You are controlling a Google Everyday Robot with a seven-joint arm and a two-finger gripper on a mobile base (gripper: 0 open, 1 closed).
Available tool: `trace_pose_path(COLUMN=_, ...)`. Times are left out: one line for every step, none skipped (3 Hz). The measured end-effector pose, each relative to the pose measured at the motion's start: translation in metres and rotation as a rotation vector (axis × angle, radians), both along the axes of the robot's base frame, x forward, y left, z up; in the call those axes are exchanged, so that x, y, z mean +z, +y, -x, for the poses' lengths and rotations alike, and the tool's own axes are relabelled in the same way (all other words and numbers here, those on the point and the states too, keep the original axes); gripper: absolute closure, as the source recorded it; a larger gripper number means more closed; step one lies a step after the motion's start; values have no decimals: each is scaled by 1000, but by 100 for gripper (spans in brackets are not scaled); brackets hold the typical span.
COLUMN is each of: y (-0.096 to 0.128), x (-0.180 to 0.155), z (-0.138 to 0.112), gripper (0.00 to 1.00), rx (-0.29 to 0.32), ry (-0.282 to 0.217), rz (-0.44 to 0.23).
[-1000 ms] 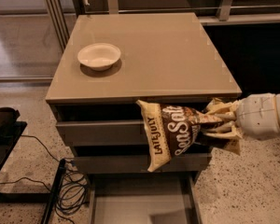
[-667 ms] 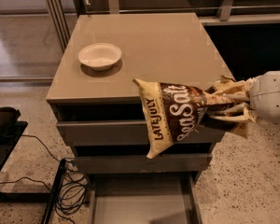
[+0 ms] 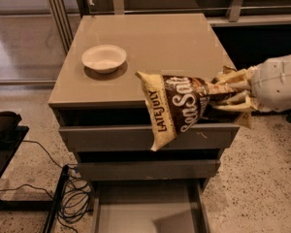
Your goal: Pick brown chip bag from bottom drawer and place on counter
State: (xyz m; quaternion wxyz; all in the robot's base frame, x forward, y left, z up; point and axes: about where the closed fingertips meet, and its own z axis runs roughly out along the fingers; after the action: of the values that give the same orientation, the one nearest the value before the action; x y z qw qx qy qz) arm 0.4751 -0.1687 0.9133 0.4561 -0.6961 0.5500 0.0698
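My gripper (image 3: pixel 230 93) reaches in from the right and is shut on the right end of the brown chip bag (image 3: pixel 177 108). The bag hangs in the air, tilted, its upper left corner over the front edge of the counter (image 3: pixel 160 38) and its lower end in front of the top drawer face. The bottom drawer (image 3: pixel 148 210) stands pulled open below, and the part of its floor in view is bare.
A white bowl (image 3: pixel 104 58) sits on the counter's left side. Two flat-fronted drawers (image 3: pixel 111 137) are above the open one. Black cables (image 3: pixel 70 198) and a dark stand (image 3: pixel 2 140) lie on the floor at left. A railing runs behind the cabinet.
The gripper has lifted the chip bag upward, from in front of the drawer faces to about counter height.
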Motion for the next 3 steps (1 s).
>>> trace_pose_path(y=4, x=16, z=-55, gripper=100, rx=23, ry=14, rz=-7)
trace_pose_path(y=16, x=30, z=-99, gripper=100, rx=50, ry=29, rz=-14)
trace_pose_path(y=18, x=41, z=-118, gripper=100, rx=-25, ry=39, rz=-34)
